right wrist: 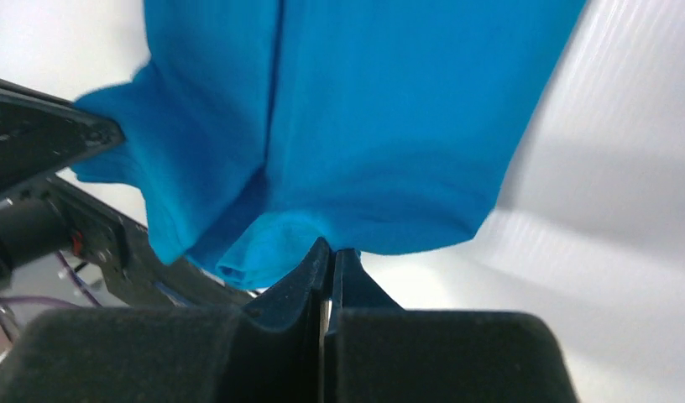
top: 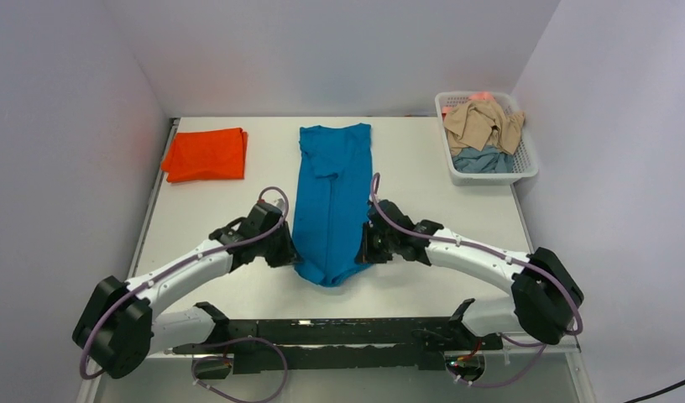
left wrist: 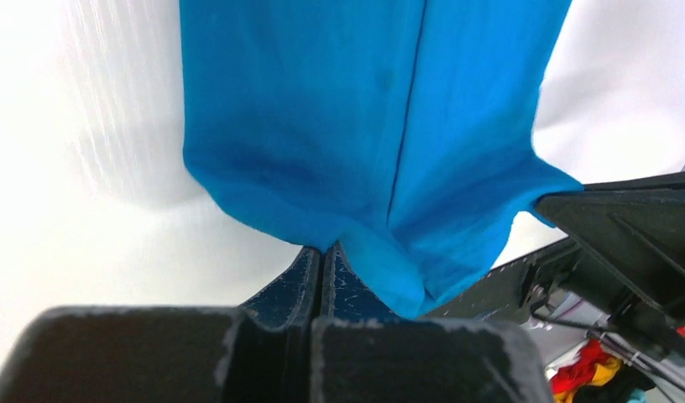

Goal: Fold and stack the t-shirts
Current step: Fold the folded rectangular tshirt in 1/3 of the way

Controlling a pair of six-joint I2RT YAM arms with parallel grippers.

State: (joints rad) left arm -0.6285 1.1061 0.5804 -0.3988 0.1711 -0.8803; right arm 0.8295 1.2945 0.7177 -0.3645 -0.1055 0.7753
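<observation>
both pinches on the near hem of the teal shirt

my left gripper [left wrist: 322,250] is closed tight, with a fold of blue cloth caught at its fingertips. my right gripper [right wrist: 331,248] is the same, jaws pressed together on the other near corner. between them the hem sags in a soft pouch.

the teal t-shirt [top: 332,201] lies in the middle of the table [top: 440,180] as a long narrow strip, sides already turned in, running from the far edge toward me. it looks light and limp, with no stiffness at all. i expect it to droop wherever i don't hold it, and to drag and wrinkle if i pull it flat along the surface. the two near corners seem the right places to hold it, so the hem stays level when it is carried toward the collar end.

the orange t-shirt [top: 206,154] lies folded at the far left, well apart from the strip. a basket [top: 528,168] at the far right holds a beige garment [top: 483,126] over a grey-blue garment [top: 483,161]; neither is mine to fold. i see nothing on the table between my grippers and the far end of the strip.
</observation>
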